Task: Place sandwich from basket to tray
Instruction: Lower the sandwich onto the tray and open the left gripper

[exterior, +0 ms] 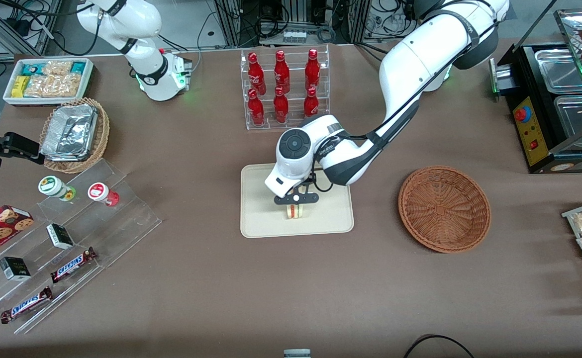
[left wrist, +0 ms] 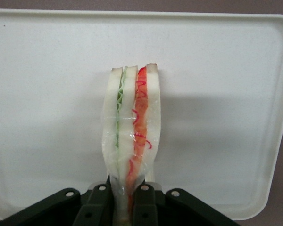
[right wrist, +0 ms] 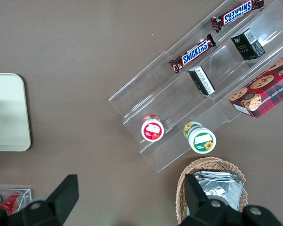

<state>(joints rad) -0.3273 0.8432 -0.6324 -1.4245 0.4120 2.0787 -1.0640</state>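
— Sandwich stands on its edge over the tray, pinched at one end between the gripper's two fingers, which are closed tight on the bread so the layers bulge a little.

— Why held upright like that?

— Probably because a grip across the flat bread faces keeps the filling from slipping out. From the front the gripper sits low above the middle of the tray, with the sandwich just under it, seemingly at or near the surface; contact cannot be confirmed.

— And the basket?

— It lies beside the tray, toward the working arm's end, with no sandwich in it. Releasing looks like the remaining step.
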